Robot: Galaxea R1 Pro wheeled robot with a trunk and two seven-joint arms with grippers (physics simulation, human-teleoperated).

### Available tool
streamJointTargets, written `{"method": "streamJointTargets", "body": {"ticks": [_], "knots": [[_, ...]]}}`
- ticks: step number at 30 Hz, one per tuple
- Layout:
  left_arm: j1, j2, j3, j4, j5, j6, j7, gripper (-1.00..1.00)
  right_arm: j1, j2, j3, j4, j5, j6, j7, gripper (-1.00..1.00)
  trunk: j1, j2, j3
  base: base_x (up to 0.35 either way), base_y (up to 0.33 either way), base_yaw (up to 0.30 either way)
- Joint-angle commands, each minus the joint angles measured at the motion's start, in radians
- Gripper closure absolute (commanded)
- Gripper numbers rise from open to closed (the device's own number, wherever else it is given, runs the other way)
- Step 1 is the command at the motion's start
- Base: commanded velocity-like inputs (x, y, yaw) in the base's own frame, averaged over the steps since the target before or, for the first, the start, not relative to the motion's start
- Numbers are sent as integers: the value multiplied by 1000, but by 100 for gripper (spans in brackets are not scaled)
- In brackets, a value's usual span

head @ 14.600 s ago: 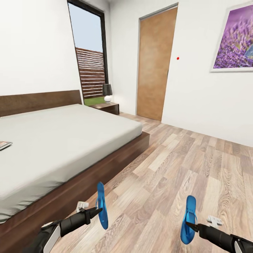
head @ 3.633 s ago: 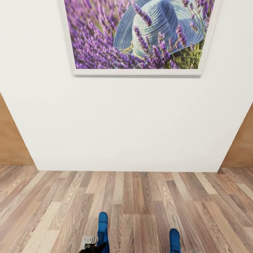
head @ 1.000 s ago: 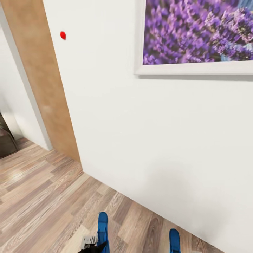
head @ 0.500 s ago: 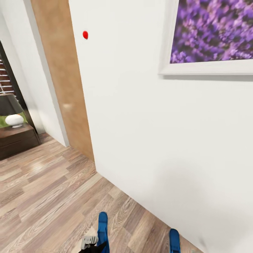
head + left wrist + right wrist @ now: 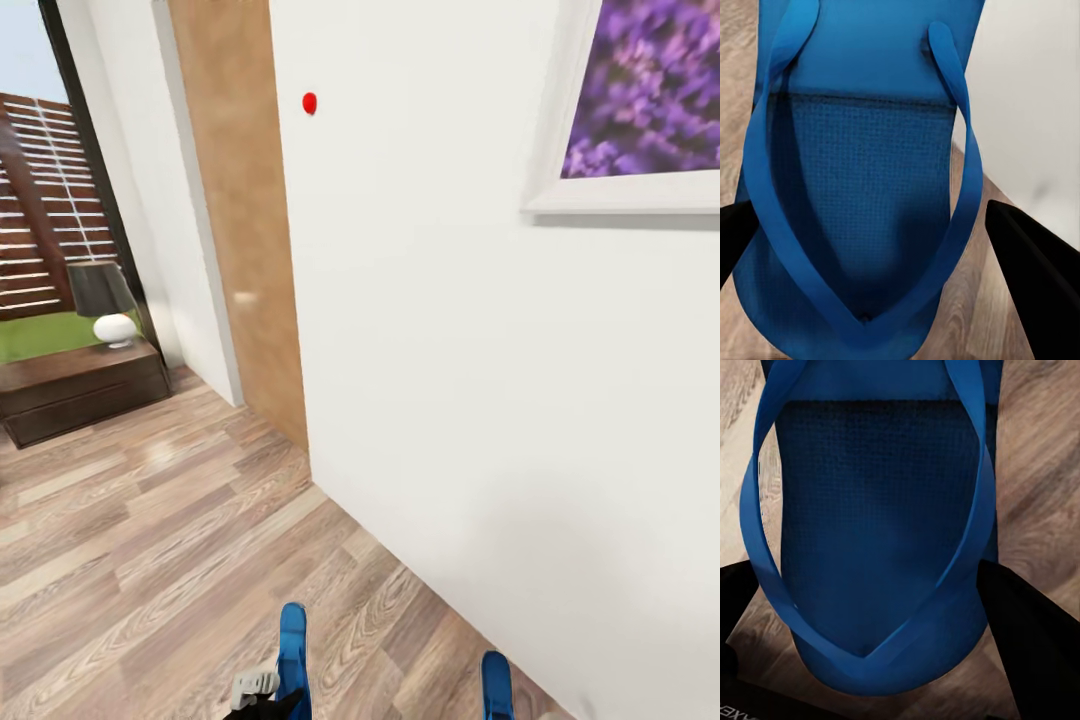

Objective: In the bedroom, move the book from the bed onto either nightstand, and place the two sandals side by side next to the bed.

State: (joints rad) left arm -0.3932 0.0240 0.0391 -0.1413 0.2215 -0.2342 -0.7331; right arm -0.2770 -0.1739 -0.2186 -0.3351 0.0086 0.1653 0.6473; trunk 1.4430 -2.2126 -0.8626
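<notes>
Each gripper holds one bright blue sandal with blue straps. In the head view the left sandal point(image 5: 292, 650) stands on edge above my left gripper point(image 5: 262, 705), and the right sandal point(image 5: 497, 685) pokes up at the bottom edge. The left wrist view has the left gripper point(image 5: 881, 255) shut on its sandal point(image 5: 855, 187), a black finger on each side. My right gripper point(image 5: 889, 652) is shut the same way on the other sandal point(image 5: 877, 532). The dark wooden nightstand point(image 5: 70, 362) sits far left by the window. The bed and the book are out of view.
A white wall point(image 5: 480, 400) runs close on the right, with a framed purple picture point(image 5: 650, 100) and a small red dot point(image 5: 309, 102). A tan door point(image 5: 250, 250) is ahead. A dark-shaded lamp point(image 5: 105, 305) stands on the nightstand. Wood-plank floor point(image 5: 150, 540) stretches left.
The camera has swung left: the picture slid right, and the door, window and nightstand slid right too. Both sandals stay held in the same spots.
</notes>
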Motion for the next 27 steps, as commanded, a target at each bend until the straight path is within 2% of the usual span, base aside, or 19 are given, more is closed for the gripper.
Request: {"method": "streamJointTargets", "body": {"ticks": [1, 11, 27], "knots": [[-1, 0, 4, 2, -1, -3, -5, 100, 0, 1, -8, -2, 1, 10, 6, 100, 0, 0, -1, 36, 0, 290], [-1, -1, 4, 2, -1, -2, -5, 100, -1, 1, -8, -1, 1, 10, 6, 100, 0, 0, -1, 224, 0, 290], [-1, 0, 4, 2, -1, -2, -5, 100, -1, 1, -8, -1, 1, 10, 6, 100, 0, 0, -1, 15, 0, 290]]}}
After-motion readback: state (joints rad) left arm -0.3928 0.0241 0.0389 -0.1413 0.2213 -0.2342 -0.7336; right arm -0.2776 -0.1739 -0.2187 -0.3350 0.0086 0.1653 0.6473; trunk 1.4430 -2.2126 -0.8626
